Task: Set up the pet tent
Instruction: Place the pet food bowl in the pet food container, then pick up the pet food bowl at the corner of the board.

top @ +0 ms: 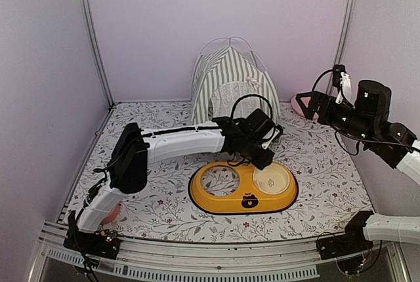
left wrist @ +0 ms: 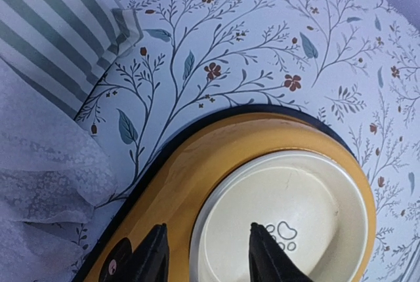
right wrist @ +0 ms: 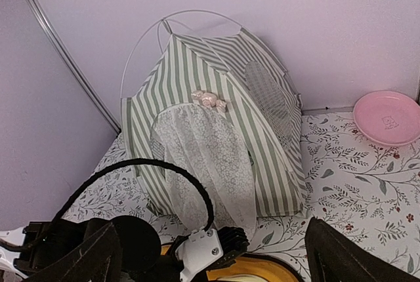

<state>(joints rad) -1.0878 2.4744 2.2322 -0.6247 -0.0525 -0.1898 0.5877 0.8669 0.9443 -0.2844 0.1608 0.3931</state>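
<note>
Left end effector (left wrist: 207, 237) half-parted, holding nothing, above white bowl (left wrist: 298, 193) in yellow feeder (left wrist: 197, 157), pet tent (left wrist: 46, 33) near

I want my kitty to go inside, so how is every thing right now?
pet tent, standing upright, lace flap hanging down over the door.
yellow feeder, lying flat, one hole empty.
white bowl, sitting in the feeder, empty.
pink dish, lying flat, empty.
left gripper, open above the white bowl, holding nothing.
right gripper, open, holding nothing.
</note>
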